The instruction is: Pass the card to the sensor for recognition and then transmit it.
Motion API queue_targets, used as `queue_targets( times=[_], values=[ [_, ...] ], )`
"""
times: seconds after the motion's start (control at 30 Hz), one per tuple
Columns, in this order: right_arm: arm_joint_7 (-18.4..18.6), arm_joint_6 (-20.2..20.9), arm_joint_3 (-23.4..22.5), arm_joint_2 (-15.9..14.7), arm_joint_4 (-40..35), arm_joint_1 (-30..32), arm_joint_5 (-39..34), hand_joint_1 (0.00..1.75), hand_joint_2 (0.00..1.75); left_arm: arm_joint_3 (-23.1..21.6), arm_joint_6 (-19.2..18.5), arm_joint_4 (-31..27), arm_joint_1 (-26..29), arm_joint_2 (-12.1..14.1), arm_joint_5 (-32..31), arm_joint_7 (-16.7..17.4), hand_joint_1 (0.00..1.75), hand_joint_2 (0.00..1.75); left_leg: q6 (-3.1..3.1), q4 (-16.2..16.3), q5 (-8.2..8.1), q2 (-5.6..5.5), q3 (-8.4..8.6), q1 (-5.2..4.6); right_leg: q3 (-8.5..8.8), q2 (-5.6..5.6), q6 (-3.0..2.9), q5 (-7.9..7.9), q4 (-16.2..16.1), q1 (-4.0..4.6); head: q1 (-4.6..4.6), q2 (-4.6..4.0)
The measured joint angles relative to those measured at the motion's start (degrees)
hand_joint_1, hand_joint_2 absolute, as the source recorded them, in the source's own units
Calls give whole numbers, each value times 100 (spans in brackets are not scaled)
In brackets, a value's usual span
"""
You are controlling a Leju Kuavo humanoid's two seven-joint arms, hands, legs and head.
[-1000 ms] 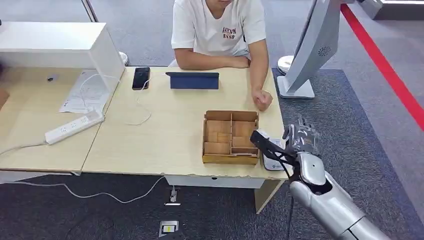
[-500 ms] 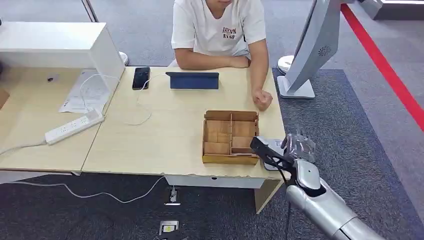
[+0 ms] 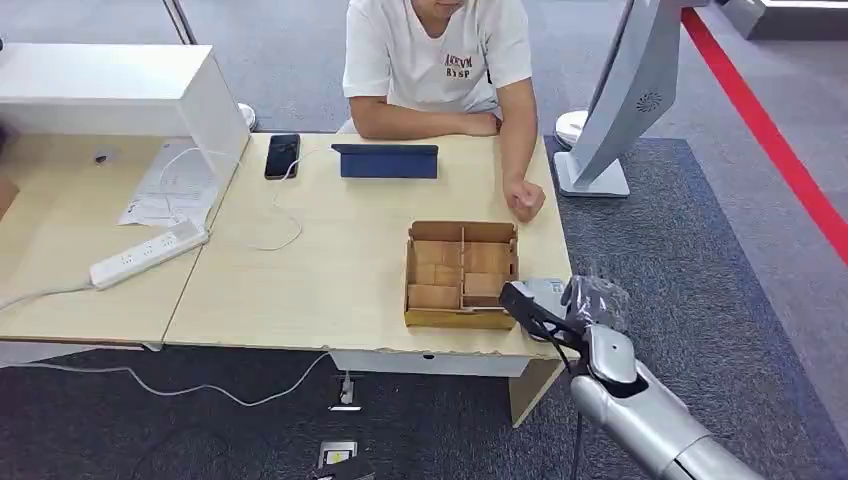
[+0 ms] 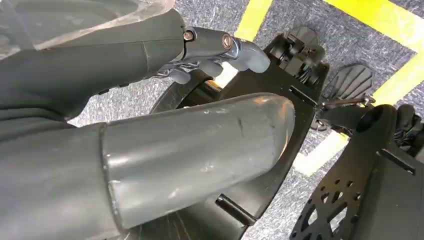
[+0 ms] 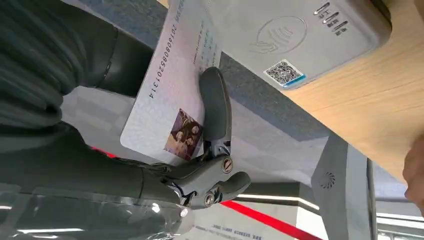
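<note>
My right hand hovers at the table's near right corner, just beside the white card sensor. In the right wrist view it pinches a pale card with a small photo and printed numbers, a dark finger lying across its face. The card's edge is close to the sensor, which carries a contactless symbol and a QR sticker; whether they touch I cannot tell. My left hand hangs low over the floor, thumb and fingers loosely apart, holding nothing.
A wooden compartment box stands left of the sensor. A person sits across the table, a fist resting near the far right edge. A phone, a blue tablet case, a power strip and a white stand lie further off.
My right hand has dropped lower and drawn back toward the table's near edge, bringing the card down beside the sensor. The person and the table's things have stayed put.
</note>
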Motion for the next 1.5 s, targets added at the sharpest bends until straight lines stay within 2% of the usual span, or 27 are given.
queue_targets(
  times=[1.5],
  values=[
    [0, -13, 96, 31, 149, -1, 0, 175, 175, 0, 0, 52, -1, -20, 0, 0, 0, 0, 0, 0, 0, 0, 0, 0, 0, 0, 0, 0, 0, 0, 0, 0]
  ],
)
